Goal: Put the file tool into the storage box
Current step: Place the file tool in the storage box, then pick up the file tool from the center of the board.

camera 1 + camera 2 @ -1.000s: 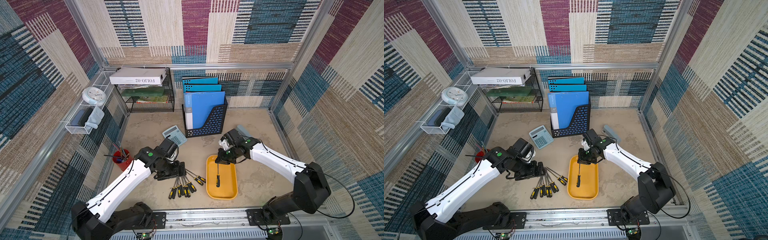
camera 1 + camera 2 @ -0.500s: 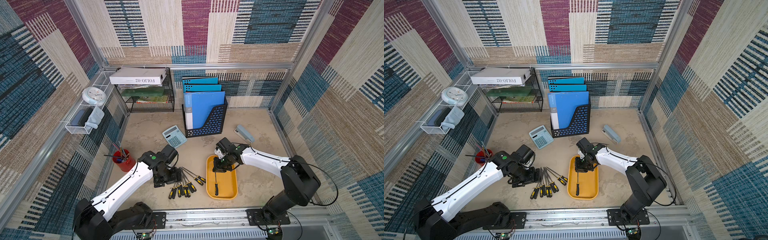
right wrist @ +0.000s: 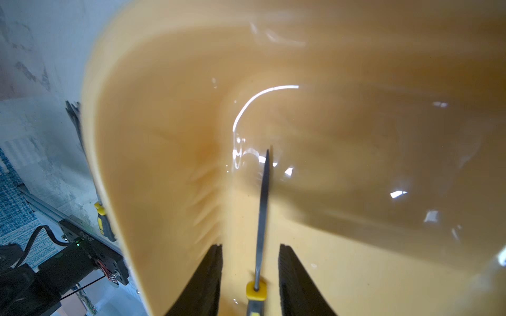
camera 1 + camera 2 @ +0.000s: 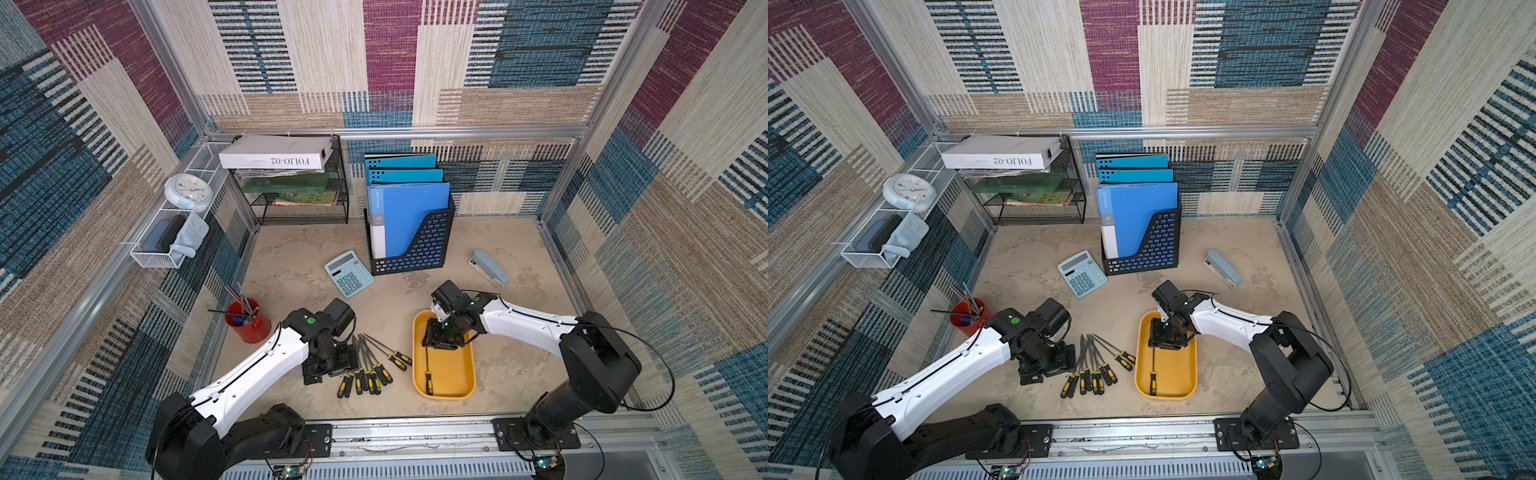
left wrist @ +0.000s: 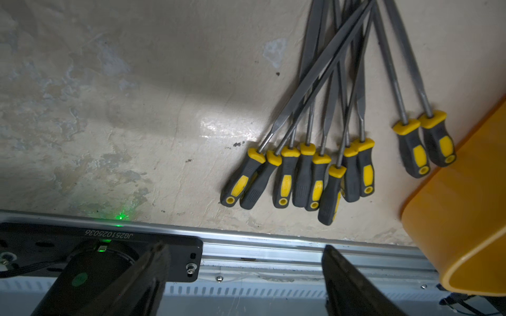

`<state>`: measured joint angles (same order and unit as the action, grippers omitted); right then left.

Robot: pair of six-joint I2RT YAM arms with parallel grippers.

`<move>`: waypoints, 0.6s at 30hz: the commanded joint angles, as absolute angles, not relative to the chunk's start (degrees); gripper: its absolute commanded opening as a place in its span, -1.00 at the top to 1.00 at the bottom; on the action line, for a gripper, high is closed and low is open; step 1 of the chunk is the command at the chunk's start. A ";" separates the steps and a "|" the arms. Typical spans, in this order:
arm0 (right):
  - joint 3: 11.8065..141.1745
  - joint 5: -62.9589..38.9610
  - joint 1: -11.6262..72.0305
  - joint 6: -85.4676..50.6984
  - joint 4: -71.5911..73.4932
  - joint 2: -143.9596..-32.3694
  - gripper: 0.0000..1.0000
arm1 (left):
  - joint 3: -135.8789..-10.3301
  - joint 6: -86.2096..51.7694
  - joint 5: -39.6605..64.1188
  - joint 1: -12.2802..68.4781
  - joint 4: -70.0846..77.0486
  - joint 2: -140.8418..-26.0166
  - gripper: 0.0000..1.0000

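One file (image 4: 428,368) lies flat inside the yellow tray (image 4: 465,374), handle toward the robot's base; the right tool (image 3: 250,246) hangs low over it, jaws narrowly apart on either side of the shaft, gripping nothing; the left tool (image 5: 245,246) gapes wide and empty beside the other files (image 5: 315,175) on the desk (image 4: 291,266).

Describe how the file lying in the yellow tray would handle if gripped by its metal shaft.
Probably stiff: the file has a thin, straight metal shaft. Likely end-heavy, since the thick black-and-yellow handle sits at one end, so it may tilt in a mid-shaft hold. The storage box floor looks glossy, so the file may slide when nudged.
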<state>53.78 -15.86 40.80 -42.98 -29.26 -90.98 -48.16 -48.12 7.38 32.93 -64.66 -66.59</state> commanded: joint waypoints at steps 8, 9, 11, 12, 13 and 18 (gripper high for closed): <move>61.73 -11.78 40.76 -40.78 -36.97 -87.28 0.12 | -44.34 -45.96 8.55 32.96 -62.08 -72.20 -0.35; 62.69 -11.78 40.76 -40.38 -37.44 -87.28 0.13 | -44.20 -45.64 8.45 32.96 -61.90 -73.12 -0.31; 63.98 -11.78 40.77 -40.04 -37.89 -87.28 0.13 | -43.80 -45.28 8.44 33.03 -61.30 -74.36 -0.29; 64.30 -11.84 40.78 -39.88 -37.88 -87.32 0.14 | -43.60 -45.18 8.52 33.05 -60.58 -74.67 -0.25; 64.48 -12.01 40.78 -39.85 -37.76 -87.41 0.15 | -43.37 -45.14 8.53 33.05 -60.07 -74.92 -0.23; 63.84 -13.00 40.78 -40.08 -36.86 -87.48 0.18 | -42.91 -44.27 9.21 33.05 -58.17 -77.60 -0.15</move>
